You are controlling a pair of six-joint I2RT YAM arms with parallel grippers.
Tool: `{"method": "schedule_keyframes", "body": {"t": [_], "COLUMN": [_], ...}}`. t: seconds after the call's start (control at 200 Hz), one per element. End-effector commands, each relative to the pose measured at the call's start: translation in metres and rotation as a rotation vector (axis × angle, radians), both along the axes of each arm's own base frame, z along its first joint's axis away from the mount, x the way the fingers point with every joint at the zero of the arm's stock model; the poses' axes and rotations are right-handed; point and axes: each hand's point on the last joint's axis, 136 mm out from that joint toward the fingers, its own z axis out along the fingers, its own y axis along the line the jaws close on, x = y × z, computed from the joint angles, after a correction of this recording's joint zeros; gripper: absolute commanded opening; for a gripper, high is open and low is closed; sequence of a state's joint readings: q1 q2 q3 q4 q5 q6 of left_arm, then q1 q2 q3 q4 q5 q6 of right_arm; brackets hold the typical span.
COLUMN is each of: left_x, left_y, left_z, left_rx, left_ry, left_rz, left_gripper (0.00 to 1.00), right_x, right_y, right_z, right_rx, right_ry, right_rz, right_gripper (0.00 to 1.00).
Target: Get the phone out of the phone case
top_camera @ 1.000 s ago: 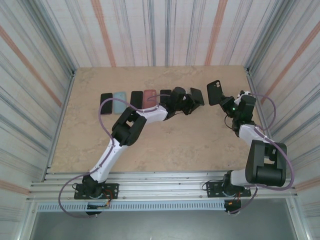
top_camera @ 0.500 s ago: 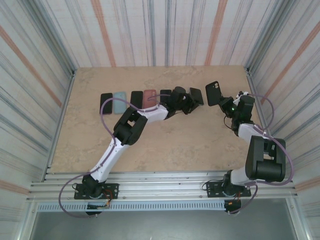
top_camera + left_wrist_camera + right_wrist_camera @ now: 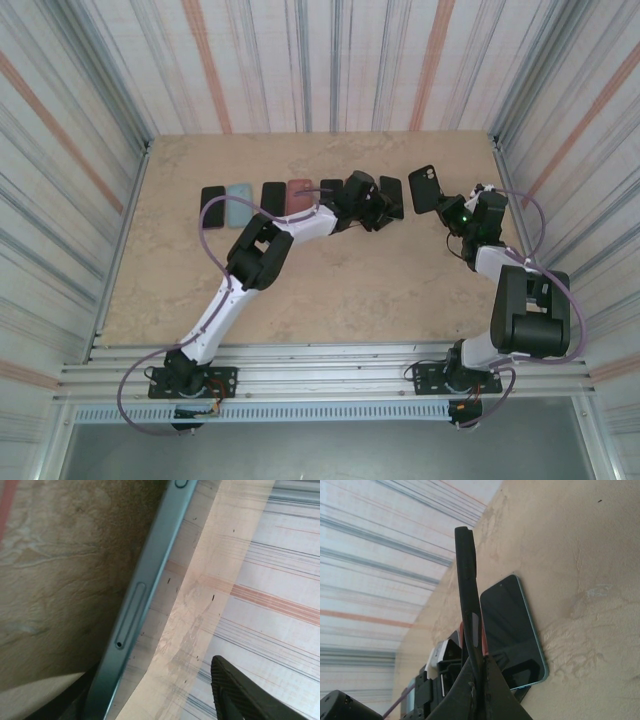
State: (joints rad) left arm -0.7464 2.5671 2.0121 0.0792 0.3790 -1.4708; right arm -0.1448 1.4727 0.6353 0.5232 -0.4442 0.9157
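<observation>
The phone (image 3: 392,197), dark-screened with a teal rim, lies flat on the table just right of the row of phones. Its teal edge (image 3: 135,615) runs along the left side of my left wrist view. My left gripper (image 3: 374,208) sits at its near end, jaws open (image 3: 150,690), with a wide gap between the phone and the right finger (image 3: 235,695). The empty black phone case (image 3: 424,188) is held roughly flat above the table. My right gripper (image 3: 447,205) is shut on its edge. In the right wrist view the case (image 3: 468,580) stands edge-on, with the phone (image 3: 512,630) behind it.
Several other phones (image 3: 272,198) lie in a row to the left of the left gripper, from a black one (image 3: 212,207) to a red one (image 3: 300,195). Corrugated walls (image 3: 560,120) close in the table on three sides. The right arm works near the right wall.
The phone, tilted up in the left gripper before, now lies flat on the table. The right gripper still holds the case in about the same place.
</observation>
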Motion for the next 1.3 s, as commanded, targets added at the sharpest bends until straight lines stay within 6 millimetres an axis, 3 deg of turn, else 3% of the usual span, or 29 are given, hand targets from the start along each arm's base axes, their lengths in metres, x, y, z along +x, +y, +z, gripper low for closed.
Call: {"method": "schedule_keyframes", "body": {"t": [0.0, 0.125, 0.391, 0.576, 0.897, 1.012, 1.112, 1.298], "left_x": [-0.006, -0.007, -0.012, -0.013, -0.013, -0.017, -0.02, -0.024], "left_y": [-0.004, 0.001, 0.004, 0.011, 0.013, 0.013, 0.015, 0.019], "left_z": [0.044, 0.045, 0.053, 0.053, 0.074, 0.088, 0.098, 0.114], "left_rx": [-0.009, 0.018, 0.032, 0.034, 0.007, -0.002, -0.013, -0.019], "left_ry": [-0.043, -0.047, -0.069, -0.072, -0.111, -0.136, -0.154, -0.183], "left_rz": [-0.037, -0.035, -0.055, -0.046, -0.059, -0.07, -0.075, -0.084], "left_gripper": [0.6, 0.65, 0.67, 0.68, 0.69, 0.69, 0.7, 0.7], "right_x": [0.0, 0.0, 0.007, 0.02, 0.051, 0.059, 0.062, 0.063], "right_y": [0.0, -0.002, -0.009, -0.01, -0.014, -0.011, -0.01, -0.006], "right_z": [-0.003, -0.007, -0.026, -0.044, -0.068, -0.076, -0.082, -0.094], "right_rx": [0.025, 0.019, 0.018, 0.036, 0.097, 0.12, 0.122, 0.115], "right_ry": [0.006, 0.011, 0.052, 0.088, 0.104, 0.111, 0.127, 0.16], "right_rz": [-0.001, -0.002, -0.005, -0.003, -0.006, 0.005, 0.012, 0.034], "right_gripper": [0.0, 0.0, 0.0, 0.0, 0.0, 0.04, 0.15, 0.22]}}
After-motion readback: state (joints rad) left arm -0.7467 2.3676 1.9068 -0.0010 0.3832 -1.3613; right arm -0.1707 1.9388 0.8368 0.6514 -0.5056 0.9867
